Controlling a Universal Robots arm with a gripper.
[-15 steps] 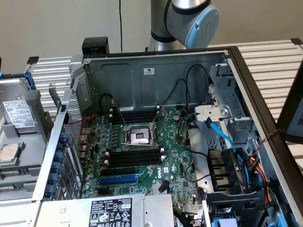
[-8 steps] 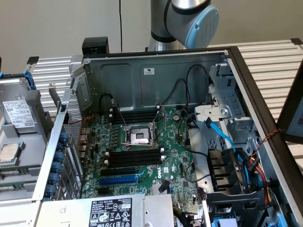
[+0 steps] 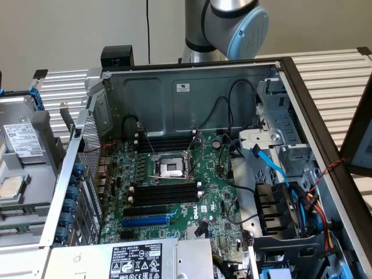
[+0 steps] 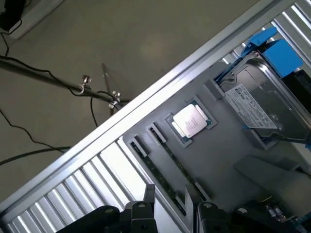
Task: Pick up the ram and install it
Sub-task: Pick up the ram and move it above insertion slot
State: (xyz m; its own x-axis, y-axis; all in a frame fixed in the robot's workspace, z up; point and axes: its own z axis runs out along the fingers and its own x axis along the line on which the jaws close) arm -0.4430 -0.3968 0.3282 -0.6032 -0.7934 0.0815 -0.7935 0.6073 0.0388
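The end effector (image 4: 171, 196) hangs released, spread wide over the ram (image 4: 158, 174) lying in a gray tray (image 4: 228, 145). A processor chip (image 4: 191, 121) rests nearby.

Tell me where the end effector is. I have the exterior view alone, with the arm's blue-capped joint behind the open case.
Observer: The wrist view has the end effector open, over a grey tray outside the case.
Operator: Is the ram in its grip?
Observer: No. Two ram sticks stand on edge in the tray's slots, and nothing is held.
Operator: How do I find them from my side?
Observer: They lie right beside the processor chip, with the hard drive beyond it.
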